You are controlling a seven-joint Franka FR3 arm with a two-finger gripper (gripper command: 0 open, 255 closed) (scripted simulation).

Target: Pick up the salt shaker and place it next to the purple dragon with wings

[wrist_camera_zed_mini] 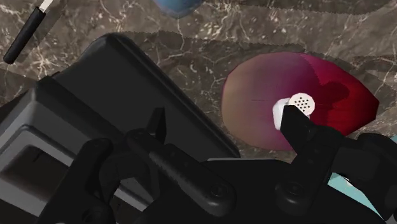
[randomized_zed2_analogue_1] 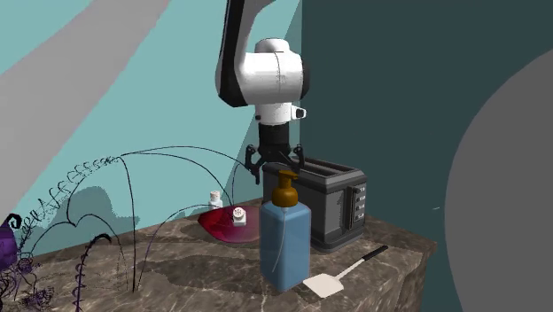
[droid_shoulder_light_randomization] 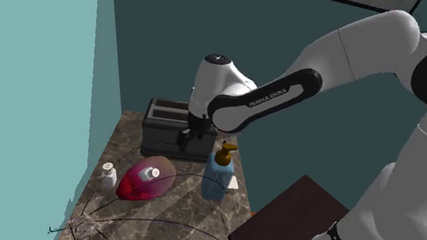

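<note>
Marble counter (droid_shoulder_light_randomization: 187, 228) is crowded: the open, empty gripper (randomized_zed2_analogue_1: 276, 165) hangs just above the toaster (randomized_zed2_analogue_1: 335, 199), so lowering toward the shaker (wrist_camera_zed_mini: 298, 105) on the red dish (wrist_camera_zed_mini: 254, 108) may clip the toaster.

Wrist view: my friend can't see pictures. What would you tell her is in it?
The open black gripper hangs above a marble counter, over a black toaster and a red dish. A white shaker with holes on top sits in the dish, by one fingertip.

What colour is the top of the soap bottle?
The pump top is orange-brown; the second exterior view shows it best.
</note>
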